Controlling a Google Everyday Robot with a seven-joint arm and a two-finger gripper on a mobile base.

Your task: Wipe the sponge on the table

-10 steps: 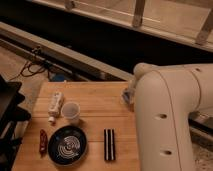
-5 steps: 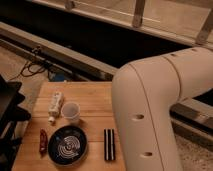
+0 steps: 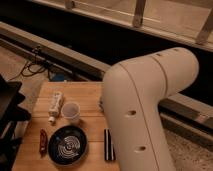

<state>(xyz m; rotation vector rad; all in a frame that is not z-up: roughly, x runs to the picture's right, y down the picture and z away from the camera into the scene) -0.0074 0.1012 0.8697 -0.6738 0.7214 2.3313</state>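
The sponge does not show; it is hidden or out of view. My big white arm (image 3: 145, 115) fills the right half of the view and covers the right side of the wooden table (image 3: 85, 92). The gripper is hidden behind the arm, somewhere over the covered right part of the table.
On the table lie a white tube (image 3: 55, 106), a clear cup (image 3: 71, 112), a black round dish (image 3: 67, 145), a black bar (image 3: 109, 145) and a small red tool (image 3: 43, 140). A black frame (image 3: 10, 115) stands at the left edge. A dark rail runs behind the table.
The arm has swung left across the view and now covers more of the table's right side, including the greyish thing seen there a second ago.
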